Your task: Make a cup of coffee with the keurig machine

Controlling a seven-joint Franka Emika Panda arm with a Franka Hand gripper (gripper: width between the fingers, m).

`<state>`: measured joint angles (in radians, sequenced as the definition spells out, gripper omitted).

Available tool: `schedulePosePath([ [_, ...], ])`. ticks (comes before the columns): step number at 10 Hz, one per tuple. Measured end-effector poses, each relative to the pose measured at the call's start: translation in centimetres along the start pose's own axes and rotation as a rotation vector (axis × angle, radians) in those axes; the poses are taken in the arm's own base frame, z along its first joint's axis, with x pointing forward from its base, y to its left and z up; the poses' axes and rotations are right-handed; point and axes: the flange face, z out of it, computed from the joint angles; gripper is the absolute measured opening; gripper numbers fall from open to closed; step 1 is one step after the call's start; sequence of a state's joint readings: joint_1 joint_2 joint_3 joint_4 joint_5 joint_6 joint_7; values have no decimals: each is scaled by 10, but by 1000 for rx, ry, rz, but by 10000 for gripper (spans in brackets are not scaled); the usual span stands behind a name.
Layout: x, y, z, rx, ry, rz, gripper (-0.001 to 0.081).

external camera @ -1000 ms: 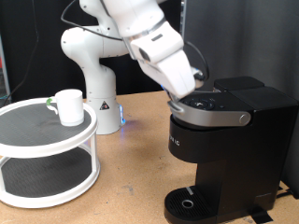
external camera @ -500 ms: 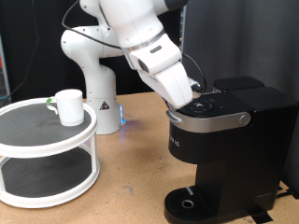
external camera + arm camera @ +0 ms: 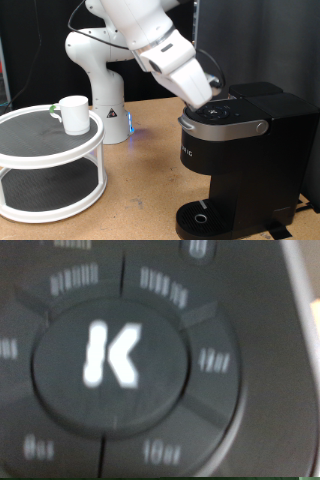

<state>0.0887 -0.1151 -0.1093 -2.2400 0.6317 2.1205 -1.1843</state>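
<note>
1. You have one keurig machine (image 3: 243, 160), nearest in the exterior view at its right, lid down, its round drip tray (image 3: 203, 218) bare at the bottom edge.
2. One gripper (image 3: 214, 100) sits right over the machine's top button panel (image 3: 222, 111); you cannot tell whether its fingers are spread or closed, since they are hidden against the black top. The wrist view shows only the round K button (image 3: 113, 352) ringed by blurred size buttons.
3. One cup (image 3: 72, 114) stands on the top tier of one white two-tier stand (image 3: 50, 165) at the exterior view's left, near the tier's rim, well apart from the gripper.
4. Open counter (image 3: 150, 190) lies between stand and machine.
</note>
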Motion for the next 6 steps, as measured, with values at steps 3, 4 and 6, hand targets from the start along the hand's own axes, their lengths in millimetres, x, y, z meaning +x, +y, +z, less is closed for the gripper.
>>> schedulePosePath([
  [3, 15, -14, -40, 62, 97, -25, 2],
  [4, 20, -19, -55, 68, 111, -38, 2],
  [6, 21, -20, -60, 76, 112, -40, 2],
])
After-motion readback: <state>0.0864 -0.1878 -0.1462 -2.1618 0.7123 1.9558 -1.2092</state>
